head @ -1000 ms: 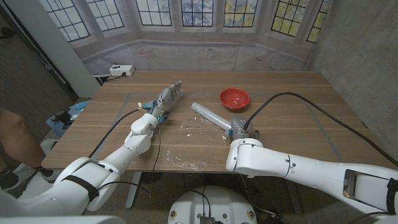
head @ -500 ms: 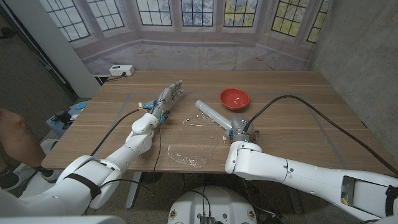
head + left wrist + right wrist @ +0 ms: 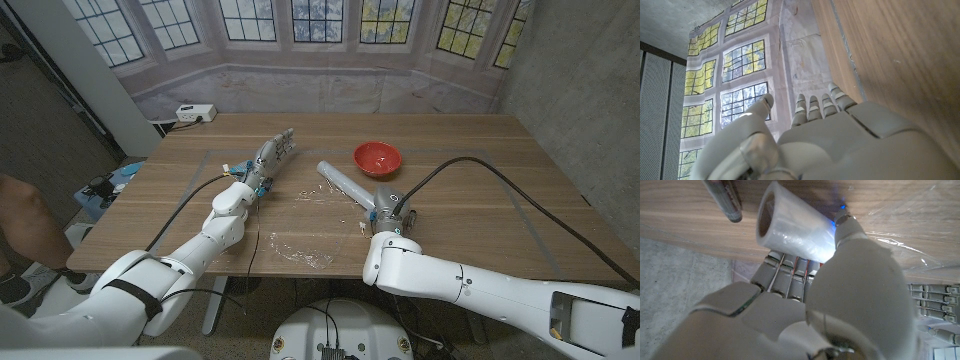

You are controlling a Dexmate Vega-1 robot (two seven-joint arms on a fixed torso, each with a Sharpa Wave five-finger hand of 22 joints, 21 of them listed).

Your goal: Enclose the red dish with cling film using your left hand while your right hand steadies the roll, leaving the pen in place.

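My right hand (image 3: 385, 203) has its fingers (image 3: 785, 269) clamped on the roll (image 3: 345, 184), and it has lifted the roll's far end a bit more toward the dish (image 3: 376, 157) than a moment ago. The loose film (image 3: 300, 245) that puffed up in front of me half a second back has dropped and lies crinkled on the tabletop (image 3: 480, 190). The red dish sits bare, just past the roll. My left hand (image 3: 270, 155) has not moved; its fingers (image 3: 812, 107) are straight, close together and hold nothing. So the roll is steady, and I think my left hand must now go get the film. The pen (image 3: 722, 200) lies near the roll's end.
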